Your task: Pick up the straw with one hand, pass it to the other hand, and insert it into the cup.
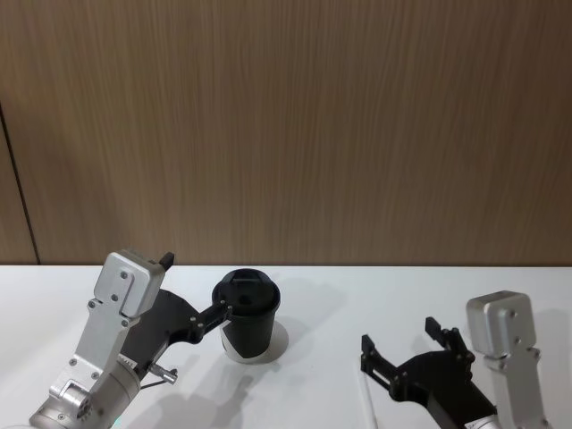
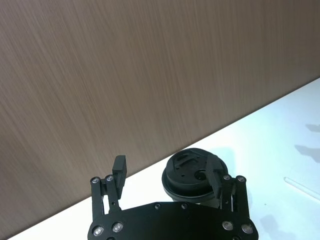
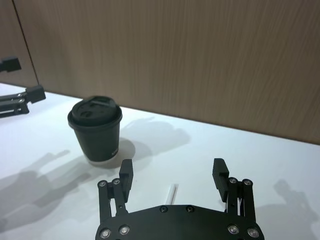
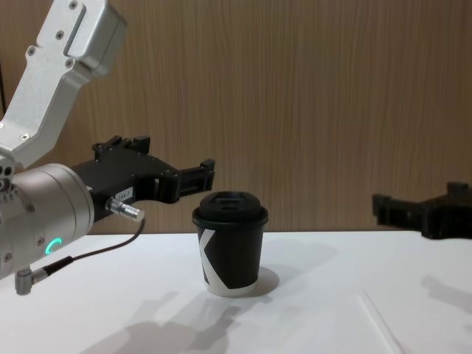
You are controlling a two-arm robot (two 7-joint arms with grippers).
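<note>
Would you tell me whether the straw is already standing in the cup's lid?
No, the straw lies flat on the table beneath the open right gripper, apart from the cup.

Straw [image 1: 367, 404] cut off by bottom edge (head view); cup [image 2: 192, 172] body visible beside left gripper [image 2: 167, 170].

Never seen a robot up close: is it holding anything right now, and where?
Nothing is held. The left end effector and right end effector are both open and empty; the white straw lies on the table by the right one.
</note>
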